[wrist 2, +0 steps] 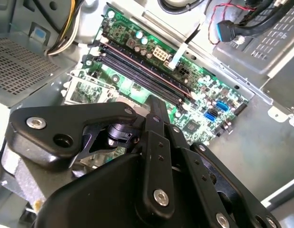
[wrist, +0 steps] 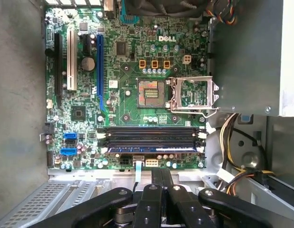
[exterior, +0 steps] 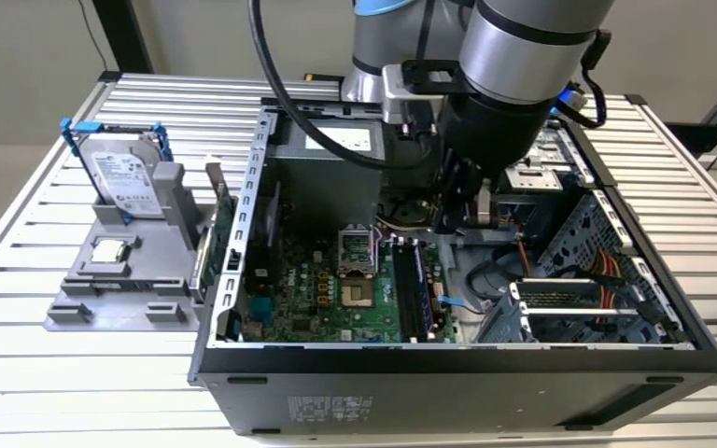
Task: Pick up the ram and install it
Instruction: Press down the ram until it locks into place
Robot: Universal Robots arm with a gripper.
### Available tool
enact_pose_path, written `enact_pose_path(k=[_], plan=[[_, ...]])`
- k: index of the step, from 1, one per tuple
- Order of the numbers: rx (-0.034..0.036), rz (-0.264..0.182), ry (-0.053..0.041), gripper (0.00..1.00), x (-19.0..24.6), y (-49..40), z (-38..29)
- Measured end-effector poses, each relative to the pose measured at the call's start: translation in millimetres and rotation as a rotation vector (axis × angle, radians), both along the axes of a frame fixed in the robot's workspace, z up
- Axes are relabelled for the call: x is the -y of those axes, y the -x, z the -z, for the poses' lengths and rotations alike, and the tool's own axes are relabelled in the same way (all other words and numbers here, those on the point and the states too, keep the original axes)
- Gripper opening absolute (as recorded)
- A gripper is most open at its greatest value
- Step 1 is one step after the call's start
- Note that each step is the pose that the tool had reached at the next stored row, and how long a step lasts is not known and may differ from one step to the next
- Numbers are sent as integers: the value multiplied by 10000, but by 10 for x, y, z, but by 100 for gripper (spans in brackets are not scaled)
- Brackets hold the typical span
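Exterior view. The gripper (exterior: 450, 224) hangs inside the open black steel case (exterior: 458, 373), over the motherboard (exterior: 321, 289) edge nearest the drive cage. The ram (exterior: 414, 285), a thin green stick with a blue strip, stands on edge in a slot along that board edge.

Second wrist view. Matte black, bolted finger links run to a narrow tip. The gripper (wrist 2: 156, 102) is clenched with nothing between its pads, above the long dark memory slots (wrist 2: 142, 71).

First wrist view. The ram (wrist: 151, 148) sits in the slot nearest the board's edge, its blue-white label running the slot's length. White plastic latches (wrist: 201, 134) stand at the slot ends; whether they have snapped in, cannot tell. The gripper (wrist: 161, 172) is closed and empty, just outside that edge.

Risks, as a judgement: a stick seated at one end only would rock or pop out. A hard, off-centre push could flex the thin board or hit small capacitors beside the slots. Loose yellow-black cables (wrist: 232, 142) near the case corner could snag the links.
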State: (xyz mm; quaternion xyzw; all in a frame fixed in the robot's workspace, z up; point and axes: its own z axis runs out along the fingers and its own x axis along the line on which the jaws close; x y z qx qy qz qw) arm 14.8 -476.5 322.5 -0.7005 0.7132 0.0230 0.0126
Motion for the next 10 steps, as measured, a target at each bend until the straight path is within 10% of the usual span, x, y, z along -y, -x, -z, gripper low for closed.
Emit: enact_pose_path(k=[10], plan=[[0,0,6,0,0,0,-123]])
